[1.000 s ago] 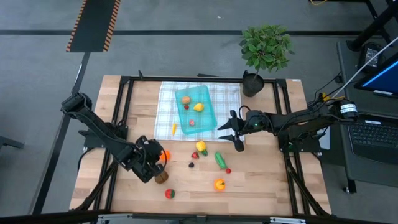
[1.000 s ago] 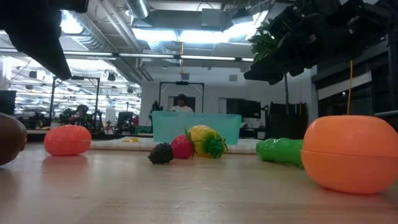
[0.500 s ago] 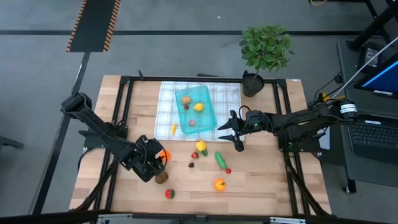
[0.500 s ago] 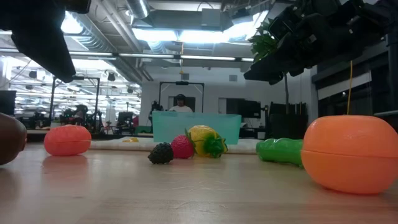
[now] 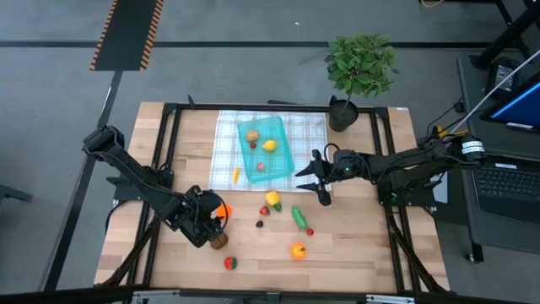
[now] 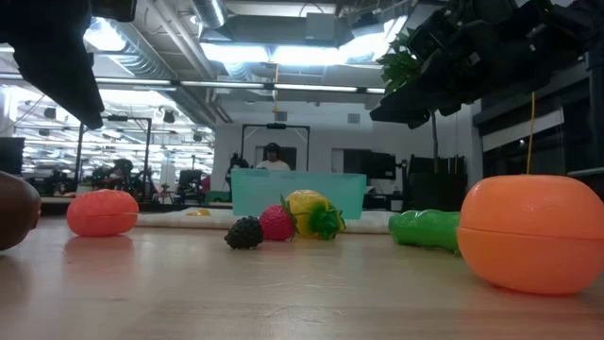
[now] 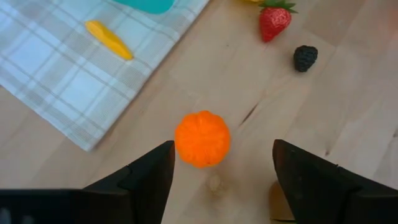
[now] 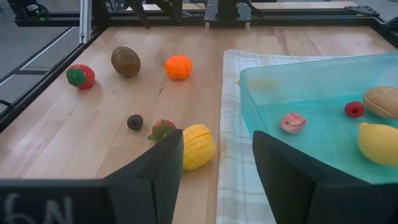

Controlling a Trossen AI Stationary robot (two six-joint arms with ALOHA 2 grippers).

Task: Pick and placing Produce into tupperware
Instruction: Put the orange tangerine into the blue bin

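1. Since a second ago the left pincer (image 5: 211, 221) has gone from nearly shut to wide apart; its fingers (image 7: 149, 180) now hover well above the small orange (image 7: 202, 138), which sits on the bare desk (image 5: 354, 245) below and beyond them, touched by neither.
2. Nothing else has shifted; the right pincer (image 5: 321, 181) hangs part-open and empty just beside the tupperware (image 5: 268, 145), as it did before.
3. Inside the tupperware on the checked cloth (image 5: 309, 135) lie a lemon (image 8: 378, 144), a brown piece and two small reddish pieces.
4. Still out on the desk are the yellow fruit (image 5: 272, 199), cucumber (image 5: 299, 217), strawberry (image 7: 272, 20), blackberry (image 7: 305, 57), brown kiwi (image 8: 125, 61), a second orange (image 5: 297, 250) and a carrot (image 7: 109, 39) on the cloth.
5. The widened jaws suggest a grasp on the small orange is being set up; most of the produce remains to be moved.
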